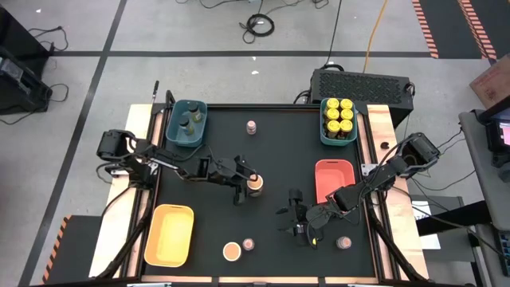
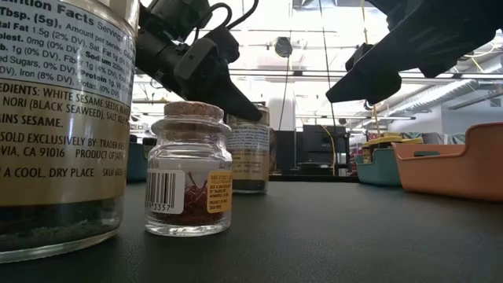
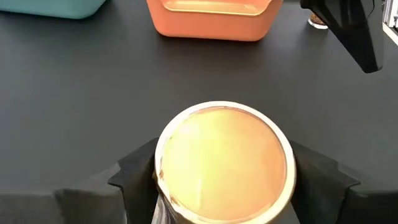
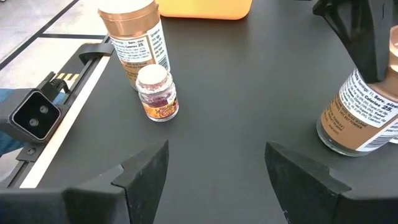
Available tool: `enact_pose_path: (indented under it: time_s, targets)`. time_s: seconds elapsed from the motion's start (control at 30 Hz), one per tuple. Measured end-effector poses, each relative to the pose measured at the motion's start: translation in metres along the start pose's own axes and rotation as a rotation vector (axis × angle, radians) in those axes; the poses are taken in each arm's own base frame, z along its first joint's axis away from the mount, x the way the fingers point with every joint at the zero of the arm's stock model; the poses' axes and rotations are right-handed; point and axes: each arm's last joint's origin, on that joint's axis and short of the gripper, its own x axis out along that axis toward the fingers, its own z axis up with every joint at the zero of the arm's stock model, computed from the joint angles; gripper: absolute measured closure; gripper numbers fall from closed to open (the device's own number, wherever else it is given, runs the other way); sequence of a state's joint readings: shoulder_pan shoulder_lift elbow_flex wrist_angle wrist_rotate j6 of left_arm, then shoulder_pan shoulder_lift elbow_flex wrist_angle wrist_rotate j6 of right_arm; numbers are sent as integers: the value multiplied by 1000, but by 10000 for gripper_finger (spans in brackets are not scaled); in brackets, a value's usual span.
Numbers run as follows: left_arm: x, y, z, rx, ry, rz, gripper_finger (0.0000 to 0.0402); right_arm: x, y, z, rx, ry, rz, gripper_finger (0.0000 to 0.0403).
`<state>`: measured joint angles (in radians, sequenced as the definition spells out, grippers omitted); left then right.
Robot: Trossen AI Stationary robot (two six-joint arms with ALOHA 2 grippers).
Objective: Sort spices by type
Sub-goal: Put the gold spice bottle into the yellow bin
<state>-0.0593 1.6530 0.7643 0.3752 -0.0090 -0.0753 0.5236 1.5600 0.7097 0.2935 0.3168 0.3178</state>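
A tan-lidded jar (image 1: 254,183) stands mid-table on the black mat (image 1: 271,143). The left gripper (image 1: 247,182) has a finger on each side of it; whether they clamp it cannot be told. The right gripper (image 1: 296,217) hovers nearby, open and empty.

Looks like a robotics lab or workshop, not a home. Grey concrete floor (image 1: 199,32) with black tape lines, orange-striped hazard tape (image 1: 425,28), loose cables (image 1: 260,24) trailing to a black equipment box (image 1: 360,82) behind the table (image 1: 271,151). Low view shows exposed ceiling pipes (image 2: 464,94), probably industrial space; background is hazy.
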Motion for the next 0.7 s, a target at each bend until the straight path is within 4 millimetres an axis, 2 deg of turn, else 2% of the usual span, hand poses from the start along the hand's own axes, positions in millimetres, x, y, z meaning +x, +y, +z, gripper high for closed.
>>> enact_pose_path:
  time_s: [0.13, 0.33, 0.5, 0.7]
  targets:
    - [-5, -1, 6, -24, -16, -7, 124, 0, 0, 0, 1, 0, 0, 142]
    - [-23, -7, 27, -18, -110, -54, 124, 0, 0, 0, 5, -5, 1, 142]
    - [-52, -15, 42, -10, -116, -78, 124, 0, 0, 1, 6, -8, 3, 142]
    - [-93, -29, 48, -79, -44, -125, 124, 0, 1, 2, 11, -22, 6, 142]
